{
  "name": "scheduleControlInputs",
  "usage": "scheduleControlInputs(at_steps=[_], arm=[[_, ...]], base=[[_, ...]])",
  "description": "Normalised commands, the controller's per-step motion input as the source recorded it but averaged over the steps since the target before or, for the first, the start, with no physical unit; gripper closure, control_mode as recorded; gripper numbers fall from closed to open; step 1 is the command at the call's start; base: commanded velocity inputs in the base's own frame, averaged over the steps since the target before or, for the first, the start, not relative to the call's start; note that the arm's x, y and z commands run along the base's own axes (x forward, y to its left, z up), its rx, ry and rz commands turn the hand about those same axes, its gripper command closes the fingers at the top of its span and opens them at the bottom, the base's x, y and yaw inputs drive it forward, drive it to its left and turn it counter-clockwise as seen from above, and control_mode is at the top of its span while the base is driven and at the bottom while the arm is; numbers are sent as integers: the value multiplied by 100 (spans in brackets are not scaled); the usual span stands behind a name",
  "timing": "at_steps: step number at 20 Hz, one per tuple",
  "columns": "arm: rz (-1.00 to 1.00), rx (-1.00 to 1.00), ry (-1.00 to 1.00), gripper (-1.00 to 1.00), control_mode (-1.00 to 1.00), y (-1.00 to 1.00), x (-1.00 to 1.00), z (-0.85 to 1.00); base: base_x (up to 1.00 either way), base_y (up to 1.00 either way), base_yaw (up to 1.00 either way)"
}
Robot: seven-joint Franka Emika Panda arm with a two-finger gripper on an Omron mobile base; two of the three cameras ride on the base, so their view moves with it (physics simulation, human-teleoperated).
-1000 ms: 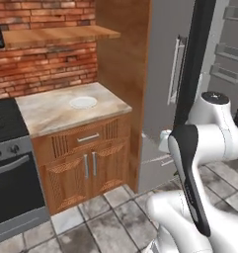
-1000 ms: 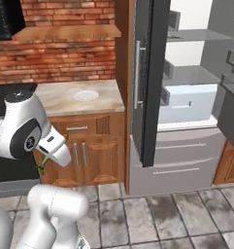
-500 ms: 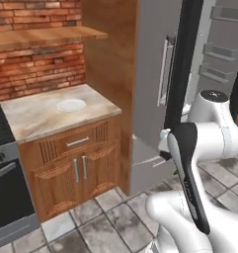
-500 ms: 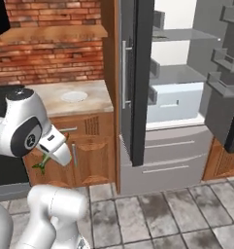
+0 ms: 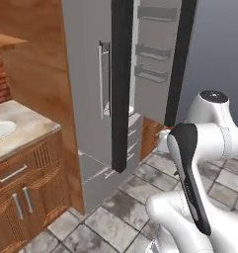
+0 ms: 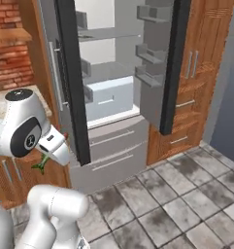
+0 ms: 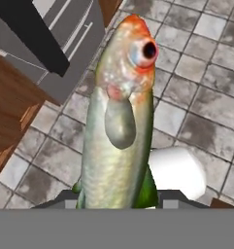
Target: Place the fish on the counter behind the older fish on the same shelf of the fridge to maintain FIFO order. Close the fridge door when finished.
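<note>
With the fridge [image 6: 113,92] doors standing wide over the tiled floor, keep your tool [image 7: 119,202] pinched on the fish [image 7: 119,121], held low beside the arm, and raise it level toward the shelf [image 6: 106,34] before reaching in.

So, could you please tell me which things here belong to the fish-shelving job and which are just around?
Part of the job:
- fish, held in the hand
- fridge, both doors open
- shelf inside it

Just around:
- counter
- white plate on the counter
- wooden cabinets right of the fridge
- tiled floor
</note>
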Motion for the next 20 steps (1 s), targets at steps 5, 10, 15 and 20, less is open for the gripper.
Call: scheduleControlInputs(at_steps=[5, 10, 15, 20], arm=[[0, 0, 0, 100, 100, 0, 0, 0], [0, 0, 0, 100, 100, 0, 0, 0], [0, 0, 0, 100, 100, 0, 0, 0], [0, 0, 0, 100, 100, 0, 0, 0]], base=[[5, -20, -66], [49, -22, -37], [96, 0, -1], [94, 0, 16]])
